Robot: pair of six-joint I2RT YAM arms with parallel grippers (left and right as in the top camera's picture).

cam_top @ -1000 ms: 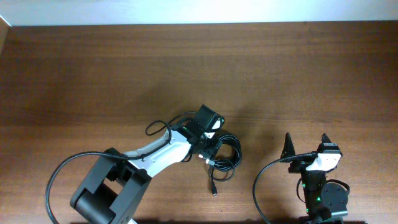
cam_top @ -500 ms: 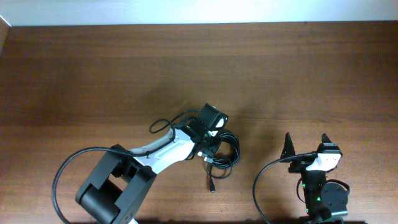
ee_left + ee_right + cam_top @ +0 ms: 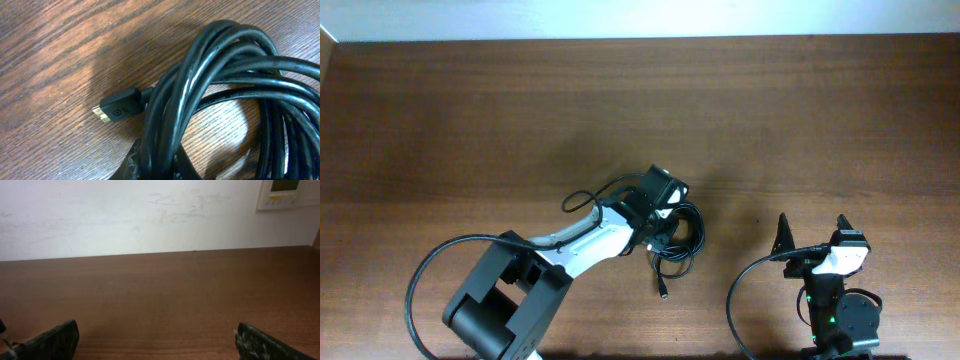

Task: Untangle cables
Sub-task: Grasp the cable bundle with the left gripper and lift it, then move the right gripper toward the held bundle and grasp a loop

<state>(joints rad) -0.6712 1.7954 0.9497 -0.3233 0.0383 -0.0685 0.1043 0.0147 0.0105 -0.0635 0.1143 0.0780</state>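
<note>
- A brown wood-grain worktop (image 3: 470,120) fills the overhead view, and the right wrist view shows a pale wall (image 3: 150,215) behind it.
- The cables (image 3: 678,238) lie in one loose coiled heap near the middle of the worktop. One free plug end (image 3: 663,294) trails out toward the robot's side.
- Up close the cables are thin, glossy black cords looped over and through each other. A small gold-tipped plug (image 3: 117,107) pokes out at the heap's edge and rests on the wood.
- The left pincer (image 3: 663,212) is down on the heap and closed. Strands run into its mouth at the bottom of its wrist view, so it probably has a pinch on the cables, though the contact itself is hidden.
- The right pincer (image 3: 812,232) hangs well apart from the heap with its jaws wide and nothing between them.
- Handling: the cords look light and limp with a slick jacket. They should drape and slide, not hold a shape, and a lift may drag the whole heap along.
- Hold: a plug body is likely the best place, being stiffer and less slippery than the cord. Failing that, take a single outer loop and feed it out of the crossings, with the other pincer pinning the rest.
- Risk: a hard pull on a mid-strand could tighten the tangle.
</note>
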